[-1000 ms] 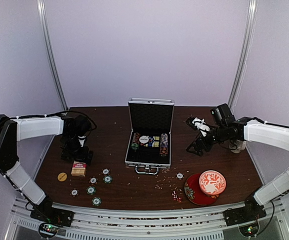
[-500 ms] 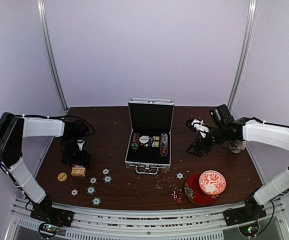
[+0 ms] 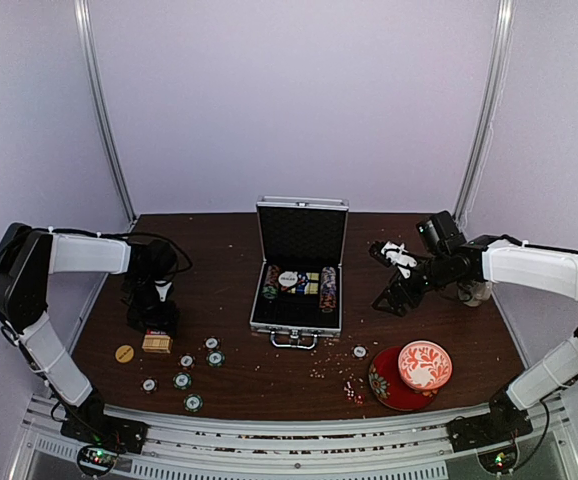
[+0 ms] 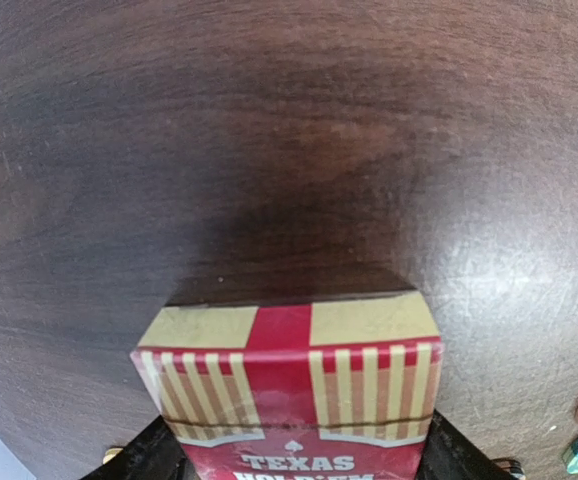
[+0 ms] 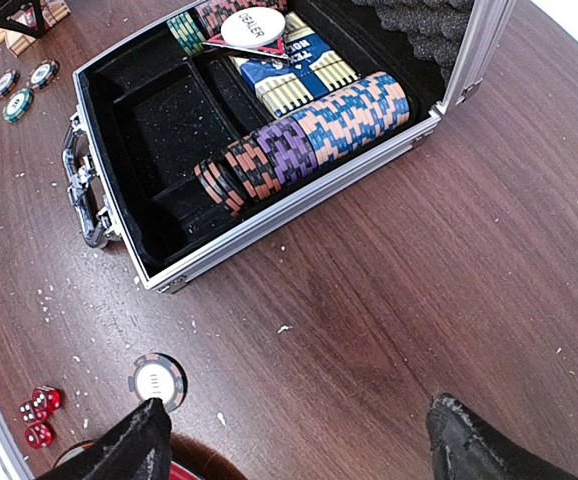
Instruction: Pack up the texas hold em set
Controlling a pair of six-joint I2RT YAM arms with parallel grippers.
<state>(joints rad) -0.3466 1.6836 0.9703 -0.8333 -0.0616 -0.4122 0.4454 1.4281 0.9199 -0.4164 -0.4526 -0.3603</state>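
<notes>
Left of the open briefcase (image 3: 297, 290), the left gripper (image 3: 155, 326) straddles the red-tan card box (image 4: 289, 400), though whether its fingers (image 4: 149, 460) actually squeeze it is unclear, while the right gripper (image 5: 294, 440) hovers right of the briefcase, fingers spread.

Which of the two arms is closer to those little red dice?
Right. The right gripper hovers open by the case, with the dice near one finger; the left gripper is across the table, down at the card box.
</notes>
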